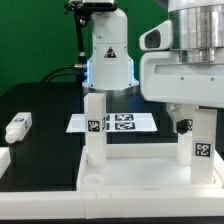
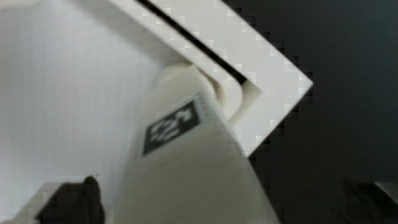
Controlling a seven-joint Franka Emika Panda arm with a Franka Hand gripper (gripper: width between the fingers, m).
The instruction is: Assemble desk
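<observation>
The desk's white top (image 1: 130,178) lies at the front of the table with three legs standing upright in its corner sockets. One leg (image 1: 95,125) is on the exterior view's left, the other (image 1: 201,137) two on its right. My gripper (image 1: 193,118) hangs over one of the right legs, straddling it. In the wrist view that tagged leg (image 2: 187,150) rises from the round socket in the top's rimmed corner (image 2: 228,62). My gripper (image 2: 222,205) is open, and a dark fingertip (image 2: 73,200) stands apart from the leg's side. A loose leg (image 1: 18,127) lies on the black table.
The marker board (image 1: 118,122) lies flat behind the desk top. The arm's white base (image 1: 108,55) stands beyond it. Another white part (image 1: 3,156) shows at the exterior view's left edge.
</observation>
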